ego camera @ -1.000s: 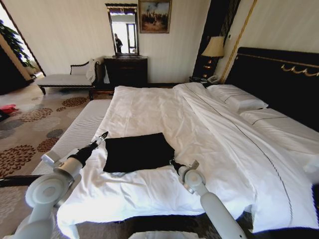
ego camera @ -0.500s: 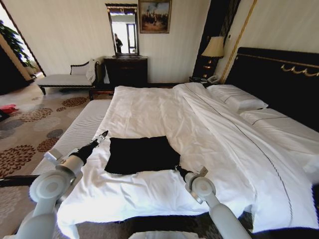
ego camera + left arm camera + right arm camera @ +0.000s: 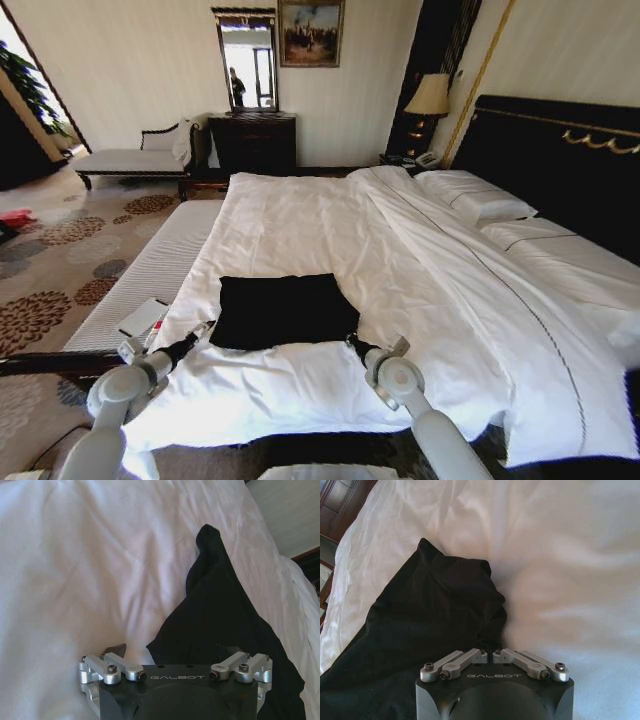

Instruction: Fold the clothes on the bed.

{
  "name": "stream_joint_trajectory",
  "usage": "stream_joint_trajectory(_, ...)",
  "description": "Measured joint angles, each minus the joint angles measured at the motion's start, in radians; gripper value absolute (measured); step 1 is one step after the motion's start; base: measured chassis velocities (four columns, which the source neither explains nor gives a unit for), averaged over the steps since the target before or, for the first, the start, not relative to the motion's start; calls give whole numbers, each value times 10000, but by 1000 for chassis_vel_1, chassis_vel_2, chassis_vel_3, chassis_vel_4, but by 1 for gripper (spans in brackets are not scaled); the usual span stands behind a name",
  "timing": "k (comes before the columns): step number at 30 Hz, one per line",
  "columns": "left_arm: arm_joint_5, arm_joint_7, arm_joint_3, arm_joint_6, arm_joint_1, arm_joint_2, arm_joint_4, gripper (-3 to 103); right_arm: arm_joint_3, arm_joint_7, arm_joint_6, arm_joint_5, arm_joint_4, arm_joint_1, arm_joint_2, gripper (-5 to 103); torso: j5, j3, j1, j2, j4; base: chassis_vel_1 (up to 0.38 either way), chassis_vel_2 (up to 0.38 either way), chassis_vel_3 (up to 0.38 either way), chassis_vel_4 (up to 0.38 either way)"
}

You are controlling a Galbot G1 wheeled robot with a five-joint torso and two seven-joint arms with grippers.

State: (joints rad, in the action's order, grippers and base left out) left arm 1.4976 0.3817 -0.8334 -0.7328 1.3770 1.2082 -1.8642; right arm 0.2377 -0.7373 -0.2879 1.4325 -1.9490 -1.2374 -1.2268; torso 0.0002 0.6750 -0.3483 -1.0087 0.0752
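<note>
Head view: the bed (image 3: 330, 230) is seen with the black T-shirt (image 3: 285, 310) lying folded near its foot edge, long axis across, between the two grippers. The right gripper (image 3: 352, 343) is pressed together at the near right corner, touching the cloth. The left gripper (image 3: 203, 330) is spread, just beside the near left corner.

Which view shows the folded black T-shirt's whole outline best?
The head view: the whole T-shirt lies as a dark rectangle on the bed. The left and right wrist views show only a near corner each, partly cut off.
</note>
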Motion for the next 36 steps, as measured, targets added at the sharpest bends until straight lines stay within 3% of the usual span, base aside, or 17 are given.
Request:
stream_joint_trajectory(8,-94,-512,307,208,-464,687,516,100,70,102,-8,25,207,91,125,0,1,0,0,0,-3,0,0,0,0)
stream_joint_trajectory(16,132,-659,544,187,-498,1223,186,101,56,119,-15,52,367,249,186,0,-1,0,0,0,1,0,0,0,0)
stream_joint_trajectory(19,-88,-742,604,206,-501,1340,179,97,49,119,-16,63,385,297,200,0,-3,1,0,0,1,0,0,0,0)
stream_joint_trajectory(23,-477,-983,631,337,-419,1336,185,76,52,122,-18,78,430,323,224,0,-2,1,0,0,0,0,0,0,0)
stream_joint_trajectory(25,-511,-1011,632,357,-406,1320,183,76,53,123,-18,76,434,323,224,0,-2,1,0,0,0,0,0,0,0)
stream_joint_trajectory(30,-568,-1093,624,408,-368,1250,131,55,62,123,-19,46,435,319,204,0,-3,0,-1,0,0,0,0,0,0)
stream_joint_trajectory(31,-567,-1093,623,409,-347,1235,99,55,64,120,-19,34,431,319,191,0,-3,0,-1,0,1,0,0,0,0)
stream_joint_trajectory(32,-564,-1090,623,408,-319,1218,66,44,64,114,-19,3,424,313,174,0,-2,1,0,0,0,0,0,0,0)
stream_joint_trajectory(34,-563,-1084,623,409,-313,1214,62,44,64,113,-19,-11,422,309,168,0,-2,0,-1,0,0,0,0,0,0)
stream_joint_trajectory(36,-557,-1021,622,408,-294,1194,51,33,65,106,-19,-79,401,269,138,0,-3,1,0,0,0,0,0,0,0)
